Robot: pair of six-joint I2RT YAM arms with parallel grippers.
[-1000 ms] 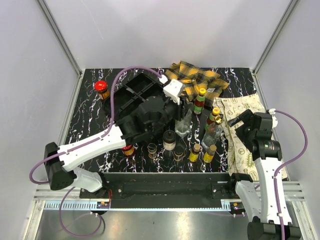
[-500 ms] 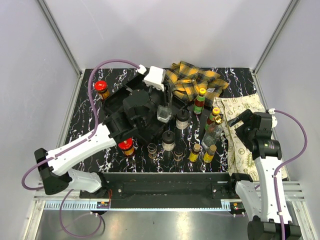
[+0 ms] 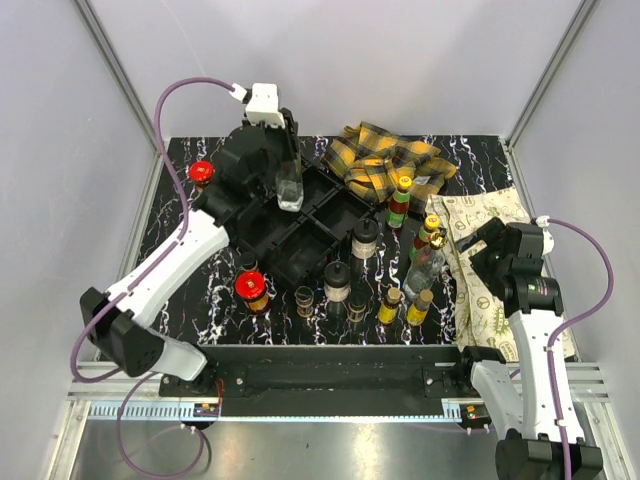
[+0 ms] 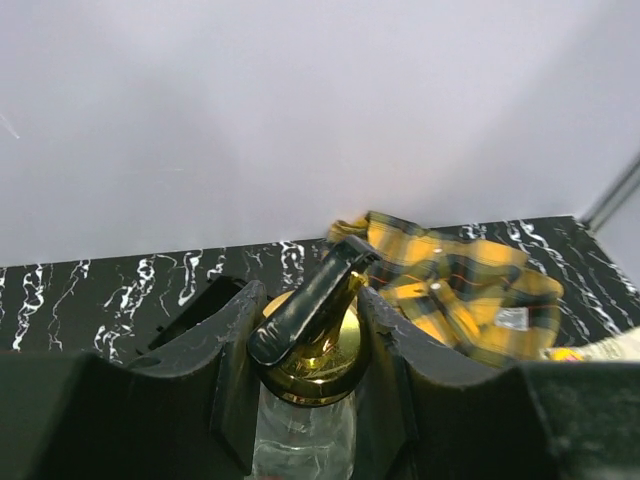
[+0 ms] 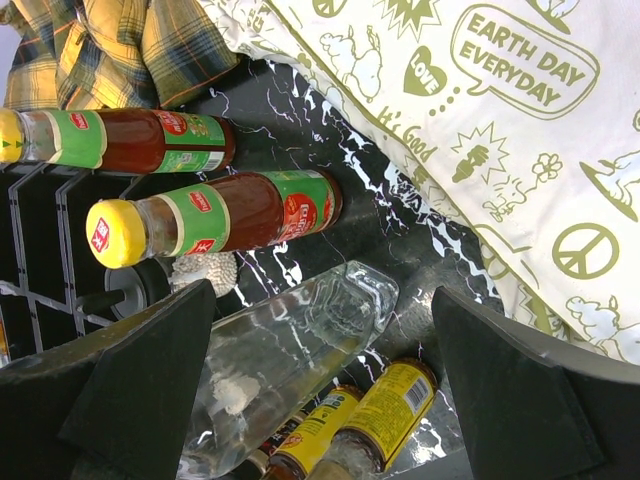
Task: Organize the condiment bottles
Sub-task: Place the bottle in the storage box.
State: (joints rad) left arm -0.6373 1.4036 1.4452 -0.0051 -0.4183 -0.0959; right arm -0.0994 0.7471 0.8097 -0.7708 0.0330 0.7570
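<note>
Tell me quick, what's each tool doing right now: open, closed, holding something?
Left tool: closed on a clear gold-spouted glass bottle.
Right tool: open, holding nothing.

I'm seeing a black white-veined marble-pattern tabletop (image 3: 470,160), with a black plastic divided tray (image 3: 300,245) sitting left of centre, turned at an angle. At the far edge there's a crumpled yellow plaid cloth (image 3: 385,160), just beside the tray's far corner. Along the right side lies a white cloth printed with green Earth Day doodles (image 3: 478,300), reaching up to the plaid one.
</note>
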